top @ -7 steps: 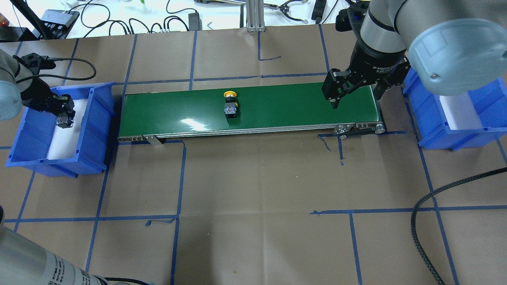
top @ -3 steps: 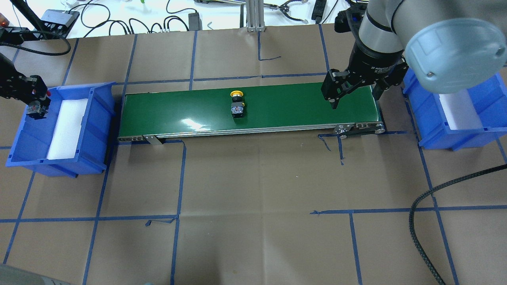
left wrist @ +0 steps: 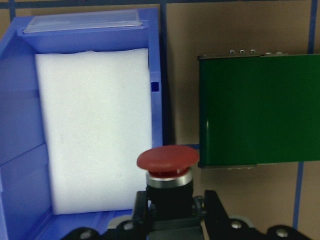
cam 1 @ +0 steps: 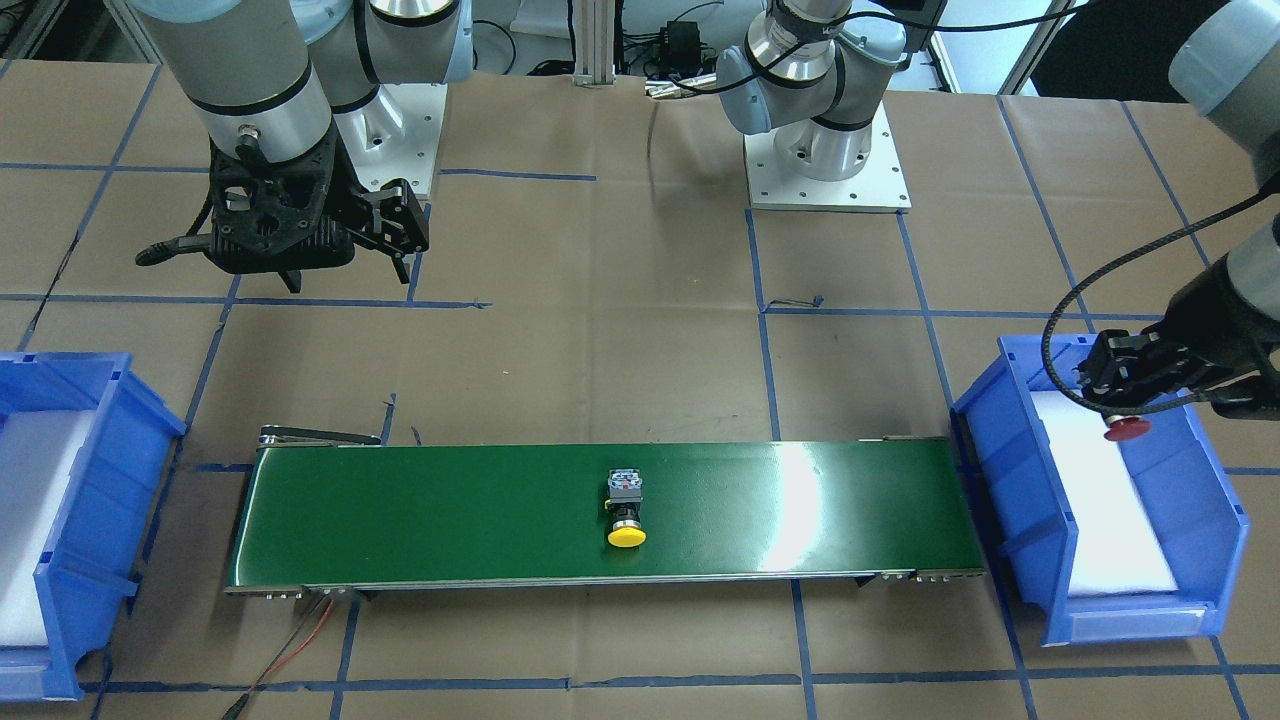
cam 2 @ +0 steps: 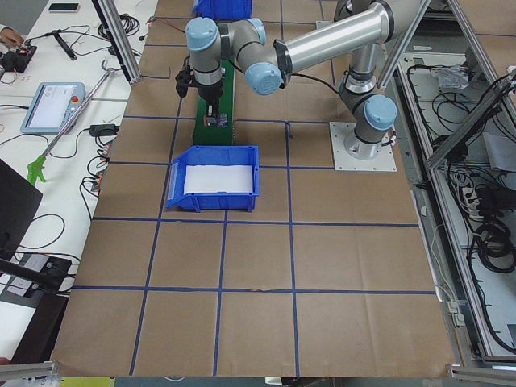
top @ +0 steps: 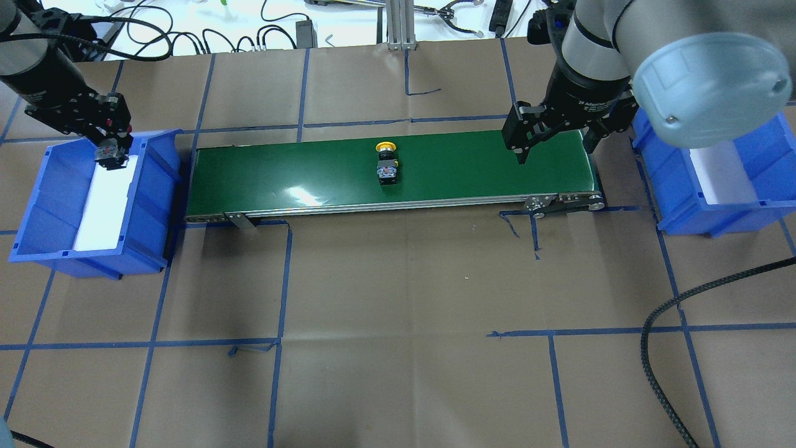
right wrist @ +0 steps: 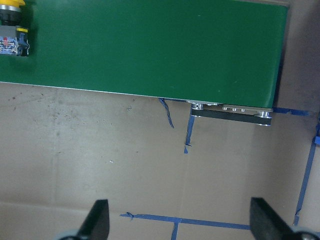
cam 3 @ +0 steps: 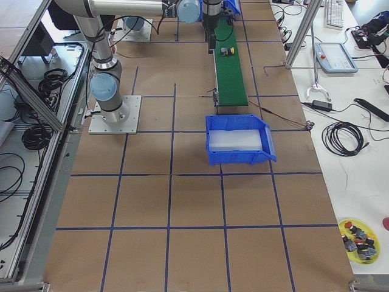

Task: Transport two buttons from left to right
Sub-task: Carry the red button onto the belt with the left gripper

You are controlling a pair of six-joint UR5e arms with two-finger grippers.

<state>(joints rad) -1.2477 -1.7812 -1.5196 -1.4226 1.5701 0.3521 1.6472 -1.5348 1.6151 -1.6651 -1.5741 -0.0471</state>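
- left gripper (top: 109, 151): jaws closed onto the black body of the red button (left wrist: 168, 159), cap pointing away from the wrist. The button is held in the air over the left blue bin (top: 37, 205), clear of the white foam pad (left wrist: 95, 130) on the bin floor. In the left wrist view the cap sits in front of the pad's corner on the belt side.
- yellow button (top: 387, 163): lies on its side on the green belt (top: 472, 168), roughly mid-length, cap toward the belt edge farthest from the robot.
- right gripper (top: 555, 149): jaws spread wide, holding nothing. It hangs over the belt's right end, well apart from the yellow button. Its wrist view shows the 2 fingertips (right wrist: 97, 222) far apart over brown paper (right wrist: 150, 175), with the belt end higher in frame.
- right blue bin (top: 671, 180): sits just past the belt's right end, a second foam pad (top: 721, 177) inside.
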